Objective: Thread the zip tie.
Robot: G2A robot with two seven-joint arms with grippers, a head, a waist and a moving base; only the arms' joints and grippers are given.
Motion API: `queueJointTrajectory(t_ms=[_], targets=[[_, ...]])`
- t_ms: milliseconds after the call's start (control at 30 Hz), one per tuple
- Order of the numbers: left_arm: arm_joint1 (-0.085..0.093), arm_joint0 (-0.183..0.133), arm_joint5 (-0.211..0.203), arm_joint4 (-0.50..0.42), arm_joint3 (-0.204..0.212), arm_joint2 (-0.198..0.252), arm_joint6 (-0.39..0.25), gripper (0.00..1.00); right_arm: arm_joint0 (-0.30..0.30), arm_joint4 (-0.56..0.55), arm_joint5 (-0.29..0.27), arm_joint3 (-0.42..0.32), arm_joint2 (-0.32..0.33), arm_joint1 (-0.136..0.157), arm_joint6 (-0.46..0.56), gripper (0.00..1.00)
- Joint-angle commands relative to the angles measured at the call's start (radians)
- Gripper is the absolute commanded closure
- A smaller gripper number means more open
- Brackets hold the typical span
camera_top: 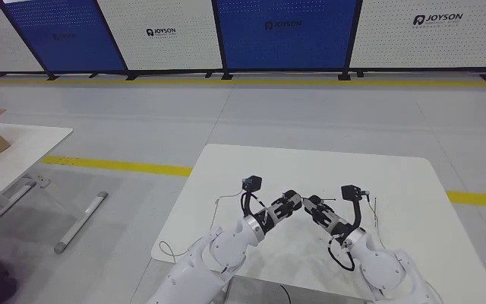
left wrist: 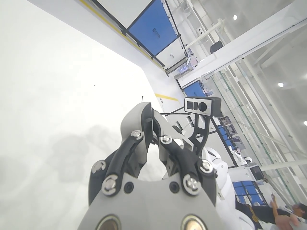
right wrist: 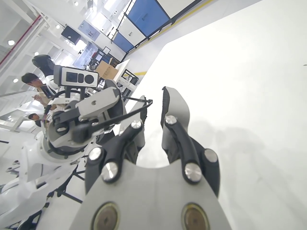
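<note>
Here's the left end effector point(left wrist: 151, 111) pinched tight on the zip tie point(right wrist: 138, 99), its bent tip just beside the right end effector point(right wrist: 155, 98), fingers gaping apart; close off-line and that springy strap could flick clear, spoiling the threading.

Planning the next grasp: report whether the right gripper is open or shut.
Open. The right gripper has its fingertips apart; the zip tie bends between them.

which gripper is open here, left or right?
The right gripper: its fingers stand apart with a clear gap between them. The left gripper is shut, pinching the black zip tie.
</note>
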Motion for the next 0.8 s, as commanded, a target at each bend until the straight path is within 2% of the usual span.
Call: queueJointTrajectory(t_ms=[0, 167, 233, 767], targets=[[0.000, 0.000, 0.001, 0.000, -0.001, 0.001, 0.000, 1.00, 0.000, -0.004, 0.005, -0.001, -0.001, 0.000, -0.003, 0.86], [0.001, 0.003, 0.000, 0.004, -0.002, 0.003, 0.002, 1.00, -0.002, -0.009, 0.006, -0.003, -0.002, 0.000, -0.008, 0.90], [0.001, 0.004, 0.000, 0.006, -0.002, 0.004, 0.003, 1.00, -0.004, -0.009, 0.005, -0.003, -0.001, 0.000, -0.010, 1.00], [0.002, 0.013, -0.031, 0.013, -0.011, 0.004, 0.032, 1.00, 0.002, -0.046, 0.022, 0.004, -0.017, 0.000, 0.013, 1.00]])
